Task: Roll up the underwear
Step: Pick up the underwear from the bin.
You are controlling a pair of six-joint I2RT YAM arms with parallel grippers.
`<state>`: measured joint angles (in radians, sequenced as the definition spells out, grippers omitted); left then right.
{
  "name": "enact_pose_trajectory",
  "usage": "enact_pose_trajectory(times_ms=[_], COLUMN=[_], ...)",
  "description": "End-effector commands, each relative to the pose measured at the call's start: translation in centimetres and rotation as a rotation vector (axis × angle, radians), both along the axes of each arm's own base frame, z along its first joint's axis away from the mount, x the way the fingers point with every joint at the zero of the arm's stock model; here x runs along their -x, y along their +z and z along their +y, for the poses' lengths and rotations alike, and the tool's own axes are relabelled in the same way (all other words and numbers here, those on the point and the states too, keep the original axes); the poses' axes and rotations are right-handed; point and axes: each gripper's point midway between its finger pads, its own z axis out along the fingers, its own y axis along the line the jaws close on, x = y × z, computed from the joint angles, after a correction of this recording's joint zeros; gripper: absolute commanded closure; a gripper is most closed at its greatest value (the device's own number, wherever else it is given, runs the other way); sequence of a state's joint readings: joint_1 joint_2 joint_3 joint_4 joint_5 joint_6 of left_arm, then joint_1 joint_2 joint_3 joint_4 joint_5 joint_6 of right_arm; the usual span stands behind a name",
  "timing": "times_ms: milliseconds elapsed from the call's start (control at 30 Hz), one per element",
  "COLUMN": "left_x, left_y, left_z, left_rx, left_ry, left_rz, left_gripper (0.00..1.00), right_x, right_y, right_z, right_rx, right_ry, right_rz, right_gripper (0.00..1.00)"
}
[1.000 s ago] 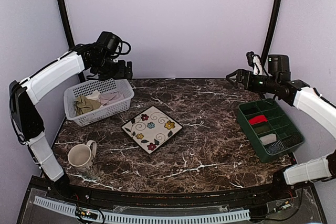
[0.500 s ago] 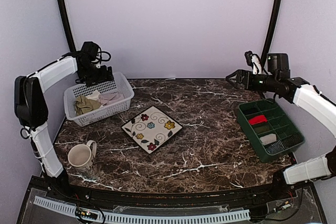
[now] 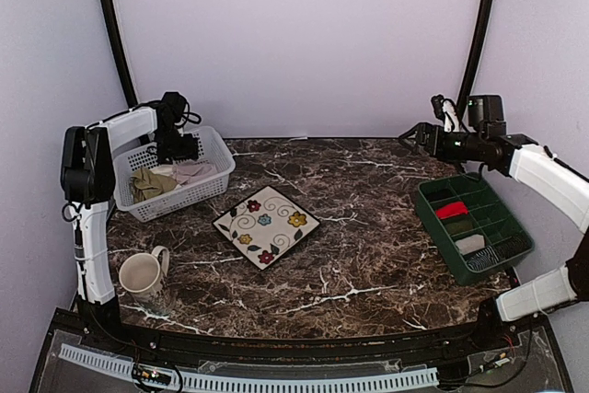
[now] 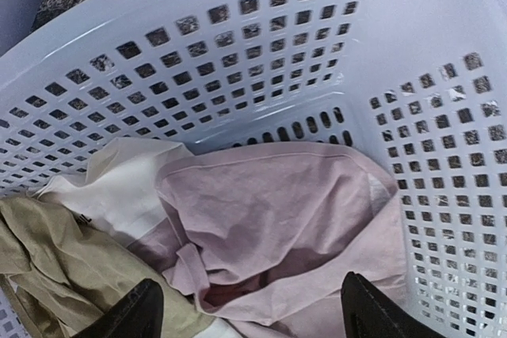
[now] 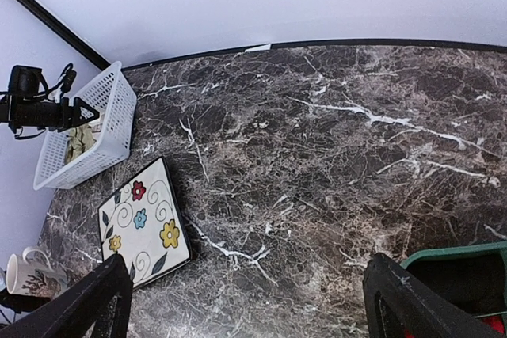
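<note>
1. My left pincer (image 4: 252, 310) hangs inside the white basket (image 4: 238, 53). Its 2 tips are set wide, with nothing between them.
2. Directly under the gap lies the pink underwear (image 4: 277, 219), crumpled and unrolled. I cannot tell whether the tips touch the cloth.
3. Just past the tip on the left of the wrist view is the olive underwear (image 4: 55, 259), also bunched and touching the pink one. Beside it is the cream waistband.
4. Beyond both garments stands the basket's perforated far wall.
5. My right pincer (image 5: 253, 298) hovers high over the marble table (image 5: 356, 156), spread wide and holding nothing.
6. Close beside its tip on the right of the wrist view is a corner of the green tray (image 5: 475, 255). The top view shows a red roll (image 3: 452, 210) and a grey-white roll (image 3: 470, 243) in separate compartments.
7. Farther ahead, toward the other tip, the flowered plate (image 5: 142, 223) lies flat on the table.
8. Farthest from this pincer are the mug (image 5: 28, 271) and the basket holding both garments, well apart from it.
</note>
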<state>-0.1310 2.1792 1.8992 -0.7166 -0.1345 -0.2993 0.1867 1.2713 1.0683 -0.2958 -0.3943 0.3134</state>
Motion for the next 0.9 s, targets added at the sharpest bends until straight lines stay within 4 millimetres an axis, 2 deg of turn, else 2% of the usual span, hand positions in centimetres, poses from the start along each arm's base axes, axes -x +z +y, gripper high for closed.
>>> enact_pose_trajectory(times_ms=[0,100,333,400,467,500,533,567,633,733,867], left_x=[0.4,0.0,-0.9,-1.2,-1.6,-1.8,-2.0,-2.2,-2.6,-2.9,-2.3], left_y=[-1.8,-3.0,-5.2,-5.3,-4.7,-4.1,-3.5,-2.5,-0.1,4.1,10.3], left_z=[2.1,1.7,1.5,1.2,0.9,0.8,0.7,0.5,0.2,-0.6,-2.7], left_rx=[0.003,0.02,0.038,0.05,0.06,0.065,0.07,0.076,0.084,0.084,0.094], left_ry=[0.042,0.008,-0.015,-0.024,-0.037,-0.041,-0.043,-0.047,-0.055,-0.09,-0.17], left_rz=[0.048,0.052,0.073,0.068,0.052,0.041,0.031,0.012,-0.037,-0.127,-0.248], left_gripper=[0.21,0.25,0.42,0.49,0.6,0.71,0.76,0.88,0.98,1.0,1.0], right_x=[-1.4,-2.0,-2.7,-2.9,-2.9,-2.9,-2.9,-2.8,-2.7,-2.5,-2.2], right_y=[0.8,0.6,0.5,0.6,0.6,0.7,0.7,0.8,1.0,1.2,1.3], right_z=[0.4,0.6,0.8,0.8,0.8,0.8,0.7,0.7,0.7,0.9,1.2], right_rx=[-0.058,-0.073,-0.094,-0.099,-0.101,-0.102,-0.103,-0.104,-0.105,-0.111,-0.113], right_ry=[-0.009,-0.012,-0.017,-0.021,-0.024,-0.025,-0.027,-0.027,-0.026,-0.011,0.011], right_rz=[0.001,0.015,0.03,0.033,0.036,0.035,0.034,0.031,0.027,0.019,0.011], right_gripper=[0.0,0.0,0.0,0.0,0.0,0.01,0.0,0.0,0.0,0.0,0.01])
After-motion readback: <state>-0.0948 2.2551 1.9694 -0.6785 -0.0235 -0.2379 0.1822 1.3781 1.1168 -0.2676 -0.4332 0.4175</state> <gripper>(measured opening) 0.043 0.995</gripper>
